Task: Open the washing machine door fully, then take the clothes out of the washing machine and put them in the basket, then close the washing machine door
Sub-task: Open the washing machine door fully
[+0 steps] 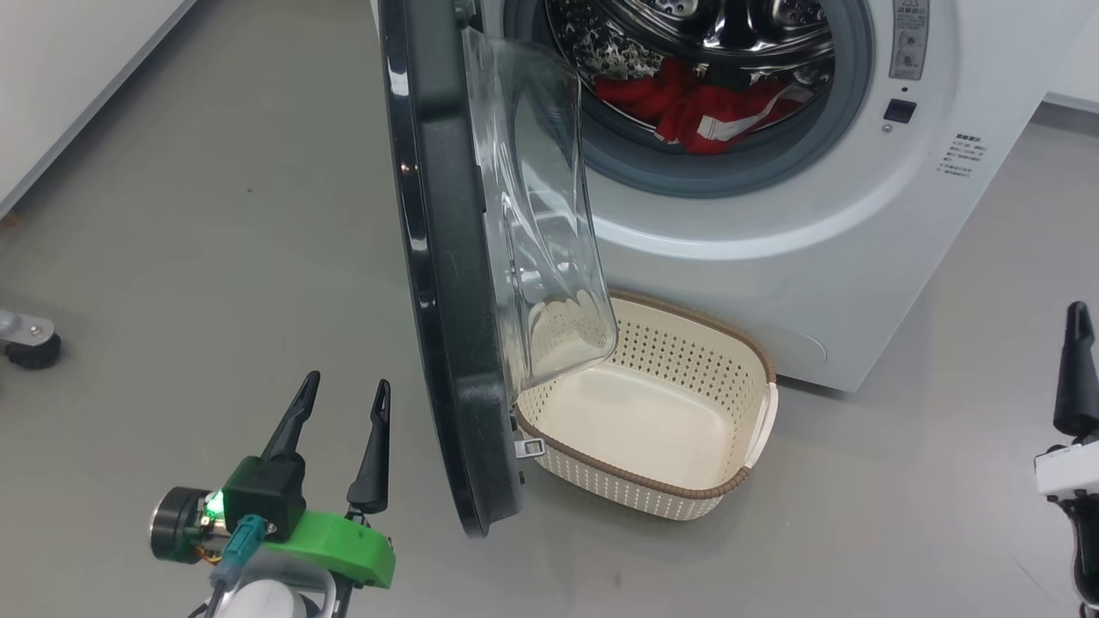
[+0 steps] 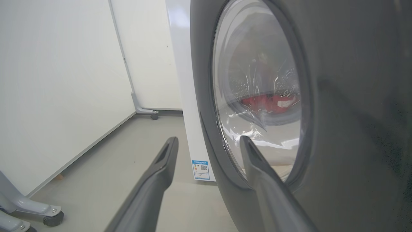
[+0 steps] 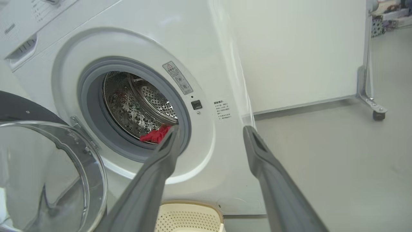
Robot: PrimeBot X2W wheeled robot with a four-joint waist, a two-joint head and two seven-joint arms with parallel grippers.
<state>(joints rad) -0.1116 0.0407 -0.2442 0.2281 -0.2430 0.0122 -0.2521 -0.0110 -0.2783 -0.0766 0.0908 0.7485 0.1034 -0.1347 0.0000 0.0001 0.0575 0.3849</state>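
Clothes (image 1: 695, 107) heaped red, low in the drum of the washing machine (image 1: 859, 257); washing machine door (image 1: 446, 300) swung out edge-on at the machine's left; basket (image 1: 687, 352) on the floor just before its front; left fingers (image 1: 294, 421) out beyond the door. Left wrist view: spread wide, gripping nothing, close to the door's outer face. Right wrist view: right fingers (image 3: 154, 174) equally wide, bare, aimed at the machine's front.

The left gripper (image 1: 348, 382) has two long, dark, tapering fingers (image 1: 290, 425), a bright green housing (image 1: 343, 549), a teal plug (image 1: 246, 532) and what looks like a silver-rimmed motor (image 1: 176, 524). The right gripper (image 3: 210, 129) has matching fingers, slotted near the tips.
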